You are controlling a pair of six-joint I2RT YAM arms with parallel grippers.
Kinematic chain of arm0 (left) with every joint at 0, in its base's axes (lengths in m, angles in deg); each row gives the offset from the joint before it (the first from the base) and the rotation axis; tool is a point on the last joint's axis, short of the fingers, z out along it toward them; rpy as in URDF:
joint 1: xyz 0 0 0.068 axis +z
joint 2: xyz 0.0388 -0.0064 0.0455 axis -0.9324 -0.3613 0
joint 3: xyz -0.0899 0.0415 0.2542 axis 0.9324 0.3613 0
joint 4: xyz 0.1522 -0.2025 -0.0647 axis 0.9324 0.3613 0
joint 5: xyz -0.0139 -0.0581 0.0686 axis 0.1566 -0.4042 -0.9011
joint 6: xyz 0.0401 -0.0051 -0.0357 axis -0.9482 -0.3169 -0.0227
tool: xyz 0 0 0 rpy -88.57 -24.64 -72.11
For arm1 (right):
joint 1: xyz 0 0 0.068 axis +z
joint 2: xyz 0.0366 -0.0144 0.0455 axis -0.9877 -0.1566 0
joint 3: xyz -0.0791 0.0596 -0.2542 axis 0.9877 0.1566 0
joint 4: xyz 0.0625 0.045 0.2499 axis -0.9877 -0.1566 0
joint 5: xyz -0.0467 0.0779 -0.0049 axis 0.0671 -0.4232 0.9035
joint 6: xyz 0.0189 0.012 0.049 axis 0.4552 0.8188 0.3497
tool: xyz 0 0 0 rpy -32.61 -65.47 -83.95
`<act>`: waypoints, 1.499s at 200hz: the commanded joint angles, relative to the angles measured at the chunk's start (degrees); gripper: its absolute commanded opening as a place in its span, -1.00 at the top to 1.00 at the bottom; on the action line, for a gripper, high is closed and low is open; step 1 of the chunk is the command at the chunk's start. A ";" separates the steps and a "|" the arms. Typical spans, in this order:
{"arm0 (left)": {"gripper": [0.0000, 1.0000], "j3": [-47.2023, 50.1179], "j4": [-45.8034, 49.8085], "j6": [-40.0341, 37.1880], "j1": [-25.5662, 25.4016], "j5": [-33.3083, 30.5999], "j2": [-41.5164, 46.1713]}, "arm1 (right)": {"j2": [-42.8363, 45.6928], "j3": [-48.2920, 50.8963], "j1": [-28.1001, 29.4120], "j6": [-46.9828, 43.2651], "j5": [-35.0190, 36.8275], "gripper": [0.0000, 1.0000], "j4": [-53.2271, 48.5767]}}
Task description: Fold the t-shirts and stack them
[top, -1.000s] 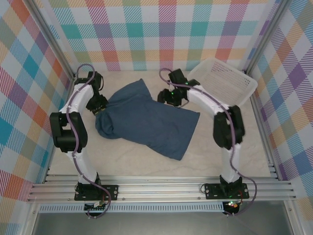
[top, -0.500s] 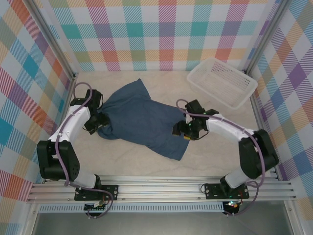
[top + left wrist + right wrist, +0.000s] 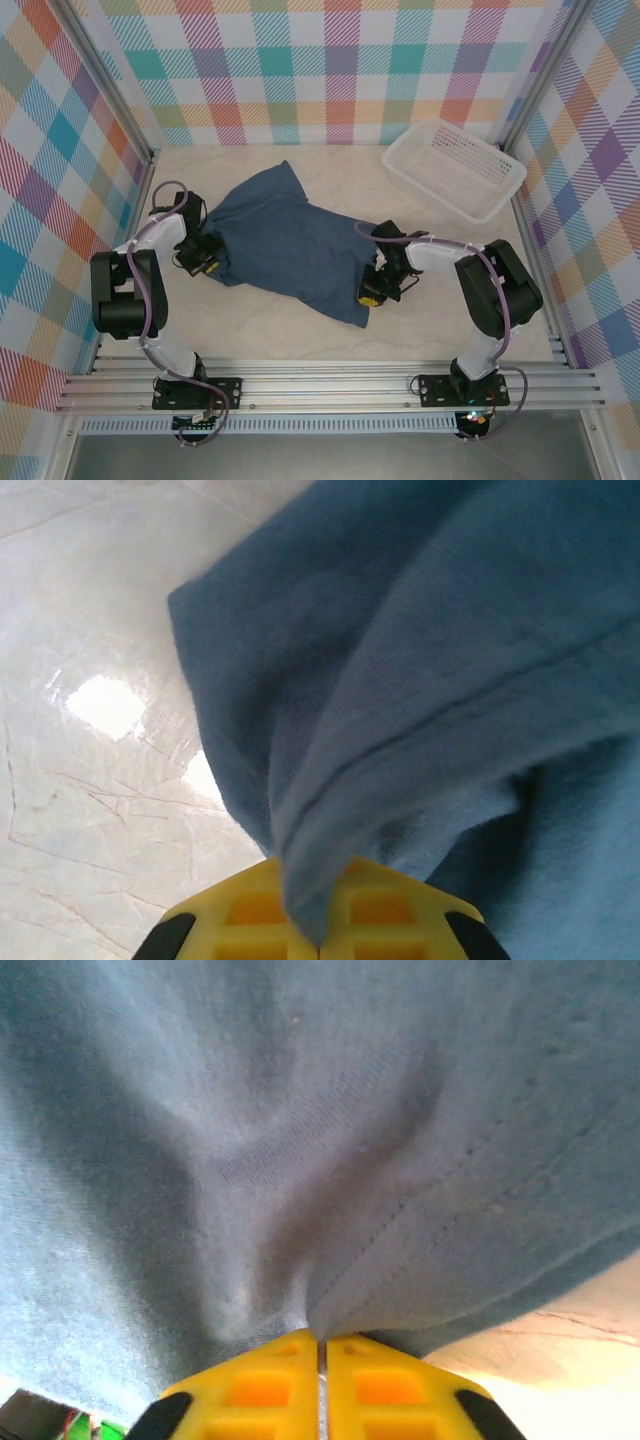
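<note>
T-shirt point(image 3: 285, 240) within both end effectors point(image 3: 320, 944) point(image 3: 321, 1360)

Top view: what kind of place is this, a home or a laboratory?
Probably a robot test cell: an aluminium frame, plaid walls around the table, a left arm and a right arm bolted at its near edge.

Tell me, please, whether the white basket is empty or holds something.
Empty: the basket shows a bare mesh floor; the t-shirt lies outside it.
</note>
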 commanded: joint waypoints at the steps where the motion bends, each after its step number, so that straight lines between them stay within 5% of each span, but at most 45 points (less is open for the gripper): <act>1: 1.00 -1.72 0.30 -1.98 -0.71 -0.75 2.90 | 3.13 -2.39 0.21 1.18 5.78 1.00 -0.88; 45: 1.00 -0.90 5.99 -3.49 -2.12 -2.93 14.53 | 16.01 -6.43 -0.60 -1.31 19.87 1.00 -9.04; 102: 1.00 -0.78 11.54 0.10 -4.10 -7.11 31.89 | 31.77 -9.52 -1.50 -4.21 28.24 1.00 -12.40; 134: 1.00 -2.15 9.37 -0.07 -4.10 -8.73 36.50 | 33.69 -11.82 -3.57 -5.41 31.89 1.00 -11.41; 164: 1.00 -2.09 6.95 -1.44 -3.81 -11.01 28.93 | 23.91 -14.89 -9.57 -5.71 27.42 1.00 -8.83; 201: 1.00 -6.81 2.96 -4.20 -0.88 -9.25 7.33 | 3.39 -23.47 -14.07 -4.77 19.02 1.00 -8.35; 222: 1.00 -12.83 4.92 -5.78 -0.72 -14.70 -2.58 | -6.34 -30.31 -14.96 -4.79 19.02 1.00 -10.80; 227: 1.00 -14.37 6.83 -5.48 -0.68 -16.98 -4.18 | -8.00 -31.61 -15.16 -4.66 19.92 0.92 -11.61; 257: 0.29 -11.62 11.43 -1.06 -0.98 -26.06 -0.08 | -8.16 -31.94 -15.92 -3.98 22.84 0.29 -11.70; 277: 0.13 -3.51 10.61 0.94 -2.46 -20.39 9.04 | -3.77 -28.50 -15.96 -4.34 24.79 0.03 -12.52; 300: 0.11 7.26 10.67 6.80 -6.14 -9.75 18.57 | 4.17 -20.10 -15.88 -3.40 24.99 -0.04 -12.29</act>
